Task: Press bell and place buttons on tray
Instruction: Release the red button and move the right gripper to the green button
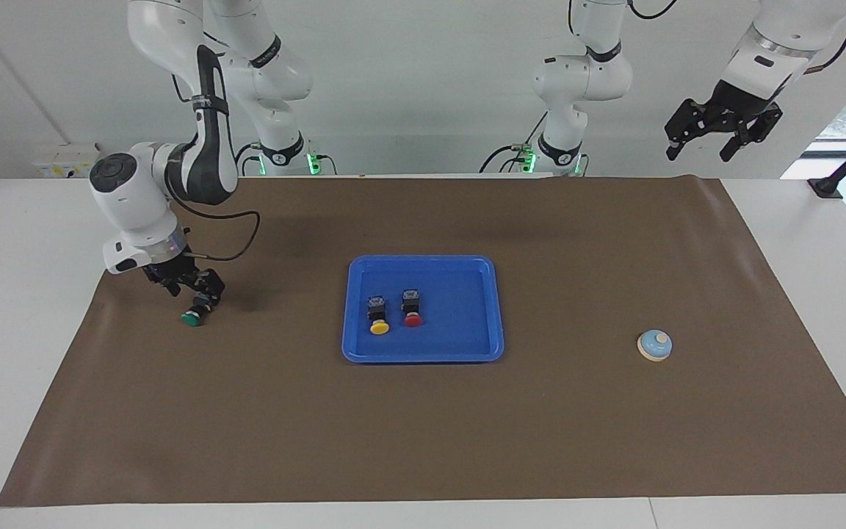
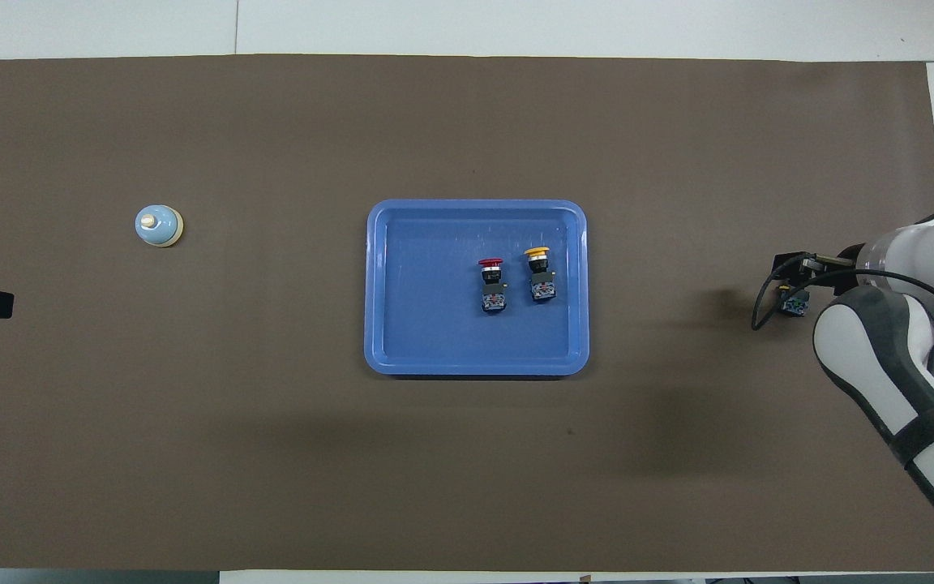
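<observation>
The blue tray [image 1: 423,259] [image 2: 475,204] lies mid-mat and holds the yellow button [image 1: 378,317] [image 2: 540,276] and the red button [image 1: 412,308] [image 2: 491,284] side by side. Toward the right arm's end of the table, the green button [image 1: 193,312] [image 2: 795,305] lies on its side on the mat. My right gripper [image 1: 194,294] is low over its black body, open, fingers astride it. In the overhead view the wrist hides the green cap. The light blue bell [image 1: 654,344] [image 2: 159,225] stands toward the left arm's end. My left gripper [image 1: 698,150] waits open, high above that end.
A brown mat [image 1: 423,441] covers most of the white table. A cable loops from the right wrist [image 1: 232,242] just above the mat. A black clamp [image 1: 827,187] stands at the table corner at the left arm's end.
</observation>
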Available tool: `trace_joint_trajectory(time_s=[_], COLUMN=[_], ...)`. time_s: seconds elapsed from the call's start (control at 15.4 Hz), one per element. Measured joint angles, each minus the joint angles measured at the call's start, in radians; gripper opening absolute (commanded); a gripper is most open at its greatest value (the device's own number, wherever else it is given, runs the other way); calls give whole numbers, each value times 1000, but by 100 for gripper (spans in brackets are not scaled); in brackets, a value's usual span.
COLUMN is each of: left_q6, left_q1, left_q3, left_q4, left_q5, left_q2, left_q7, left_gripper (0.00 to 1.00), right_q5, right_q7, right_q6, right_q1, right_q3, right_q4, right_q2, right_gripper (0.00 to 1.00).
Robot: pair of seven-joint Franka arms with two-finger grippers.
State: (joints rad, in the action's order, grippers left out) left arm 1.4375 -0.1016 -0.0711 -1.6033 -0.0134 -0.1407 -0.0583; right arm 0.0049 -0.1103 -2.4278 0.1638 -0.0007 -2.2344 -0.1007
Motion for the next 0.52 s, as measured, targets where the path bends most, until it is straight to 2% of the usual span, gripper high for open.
trace_joint_trajectory(time_s=[0.2, 0.52], left_q6=[0, 0], left_q1=[0, 0], left_q3=[0, 0], left_q4=[0, 0], left_q5=[0, 0], left_q2=[0, 0], left_q7=[0, 0], left_gripper=[100, 100], right_q5=[0, 0], right_q7=[2, 2], right_q6=[-94, -144], right_q1=[1, 6], right_q3=[1, 1], right_q4=[-62, -84], right_q2=[1, -20], right_gripper=[100, 100])
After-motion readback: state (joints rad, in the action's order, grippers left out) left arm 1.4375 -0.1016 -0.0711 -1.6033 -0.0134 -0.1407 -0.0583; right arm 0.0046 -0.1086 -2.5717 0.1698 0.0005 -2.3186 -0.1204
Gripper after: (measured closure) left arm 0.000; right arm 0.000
